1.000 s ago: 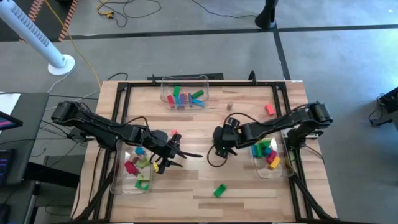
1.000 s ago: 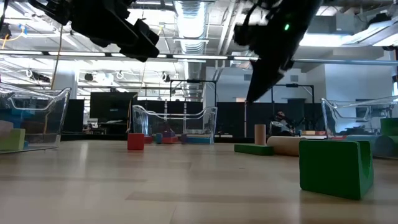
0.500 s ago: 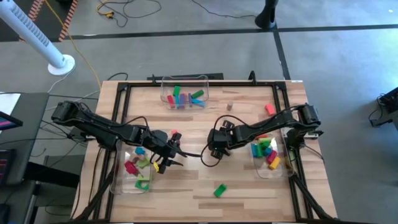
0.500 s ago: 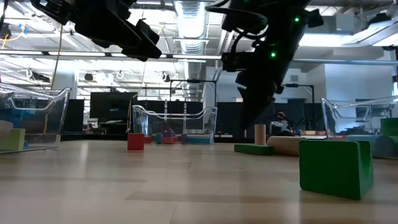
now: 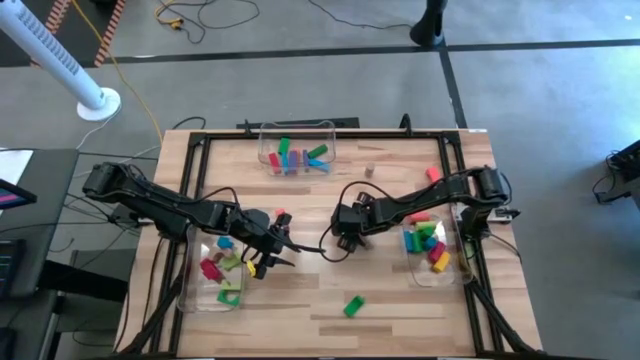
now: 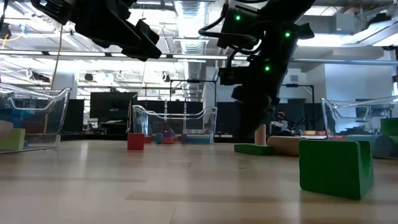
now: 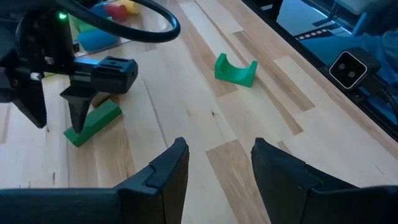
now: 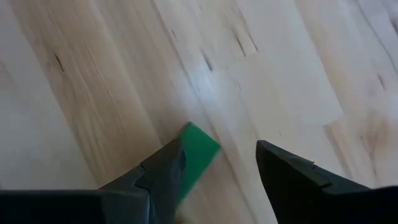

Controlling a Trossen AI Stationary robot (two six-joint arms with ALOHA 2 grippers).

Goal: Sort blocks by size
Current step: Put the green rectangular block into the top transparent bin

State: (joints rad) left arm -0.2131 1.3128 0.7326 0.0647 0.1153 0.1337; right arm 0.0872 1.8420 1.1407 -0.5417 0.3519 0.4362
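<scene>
Wood-plank table (image 5: 310,205) on a grey floor, open lab with dark screens behind. I see the green bar (image 7: 92,123) flat, long axis diagonal, under the right gripper (image 7: 79,111), whose fingers are parted and empty. Left gripper (image 7: 217,163) hovers left of centre, half open, holding nothing.

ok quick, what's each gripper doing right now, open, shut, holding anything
Left gripper: open, holding nothing, above bare table.
Right gripper: open, holding nothing, fingers either side of one end of the flat green block.
</scene>
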